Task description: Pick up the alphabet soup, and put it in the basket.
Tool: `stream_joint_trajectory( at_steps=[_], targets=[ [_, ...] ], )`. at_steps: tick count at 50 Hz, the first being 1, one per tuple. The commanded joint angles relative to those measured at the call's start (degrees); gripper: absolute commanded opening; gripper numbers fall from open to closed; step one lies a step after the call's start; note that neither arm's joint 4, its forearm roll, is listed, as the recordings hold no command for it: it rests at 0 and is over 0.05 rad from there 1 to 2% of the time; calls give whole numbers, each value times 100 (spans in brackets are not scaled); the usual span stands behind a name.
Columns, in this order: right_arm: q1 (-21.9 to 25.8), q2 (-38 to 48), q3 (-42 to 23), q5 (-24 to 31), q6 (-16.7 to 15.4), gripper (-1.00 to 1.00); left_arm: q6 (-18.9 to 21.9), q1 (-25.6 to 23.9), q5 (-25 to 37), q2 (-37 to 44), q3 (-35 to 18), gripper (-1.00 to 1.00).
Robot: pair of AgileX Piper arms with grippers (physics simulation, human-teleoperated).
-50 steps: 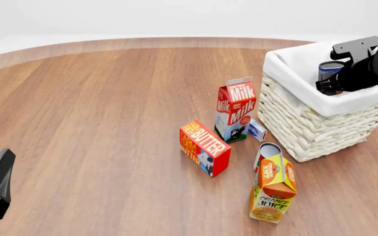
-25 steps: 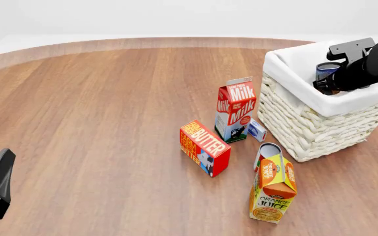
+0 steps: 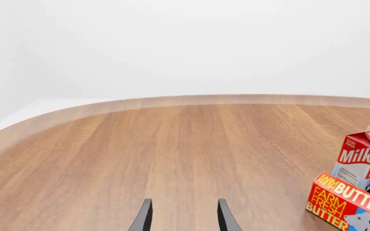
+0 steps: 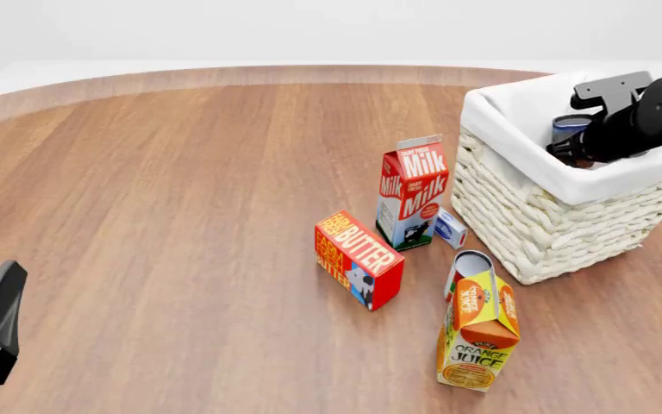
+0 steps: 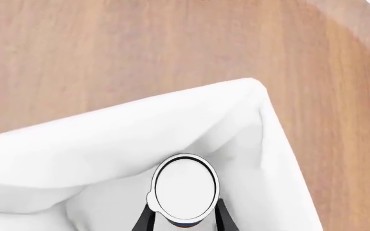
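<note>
White-lidded soup can (image 5: 185, 188) hangs inside the basket (image 4: 503, 108), pinched by the right gripper (image 5: 183, 219); next, judging by this, release.

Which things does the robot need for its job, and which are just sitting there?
Needed:
alphabet soup, held by the right gripper
basket

Just sitting there:
milk carton
butter box
orange juice carton
red-and-white can
small blue-and-white box
</note>
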Motion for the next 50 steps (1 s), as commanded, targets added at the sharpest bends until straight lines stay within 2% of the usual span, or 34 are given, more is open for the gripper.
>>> stream_joint_trajectory(
  at_steps=[1,31,38,50],
  targets=[
    [-105,12,-116,-36,100,100,0,0,0,0,0,100],
    [-149,-219,-33,-152,167,100,0,0,0,0,0,100],
    [-168,-636,280,-369,106,100,0,0,0,0,0,100],
    [-211,-1171,694,-627,179,100,0,0,0,0,0,100]
  ],
)
